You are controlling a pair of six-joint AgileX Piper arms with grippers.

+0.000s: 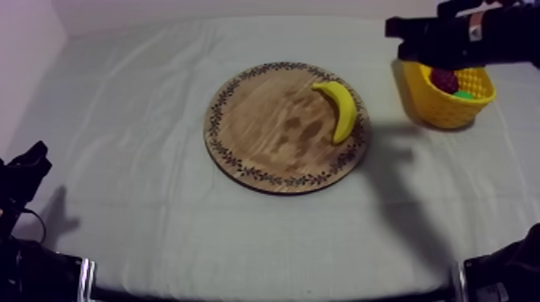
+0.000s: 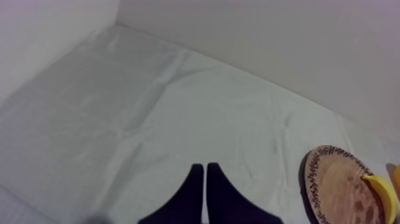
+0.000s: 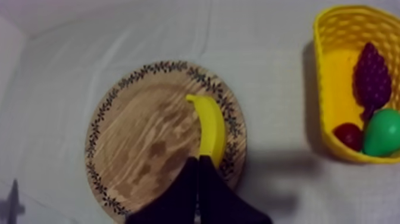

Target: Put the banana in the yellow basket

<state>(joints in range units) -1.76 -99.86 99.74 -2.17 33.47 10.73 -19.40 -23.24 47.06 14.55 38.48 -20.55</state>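
Nearest me, low at its own side of the table, the left pincer [image 2: 205, 174] rests with its two black fingers pressed together into a narrow wedge, pinching nothing. Just ahead of its tips there is bare grey-white cloth [image 2: 131, 113]. Farther off, to one side of it, I see the edge of the wooden board [image 2: 333, 184] with the banana [image 2: 384, 192] lying on it, well apart from this pincer. Across the table the right pincer [image 3: 198, 167] hangs in the air, its arm [image 1: 470, 36] reaching in high above the yellow basket [image 1: 438, 108]. Its fingers are also pressed together and grip nothing. Looking along that pincer, the banana lies just past the fingertips, down on the board. It is flat on the wood, on the side of the board nearest the basket, with one end close to the patterned rim. From above, the arm is clearly apart from the fruit and nearer the basket than the board. Beyond the board, off to this pincer's side, the basket stands on the cloth, near the board without touching it. It holds a bunch of grapes [image 3: 372, 77], a pear [image 3: 384, 132] and a small red fruit [image 3: 348, 134].
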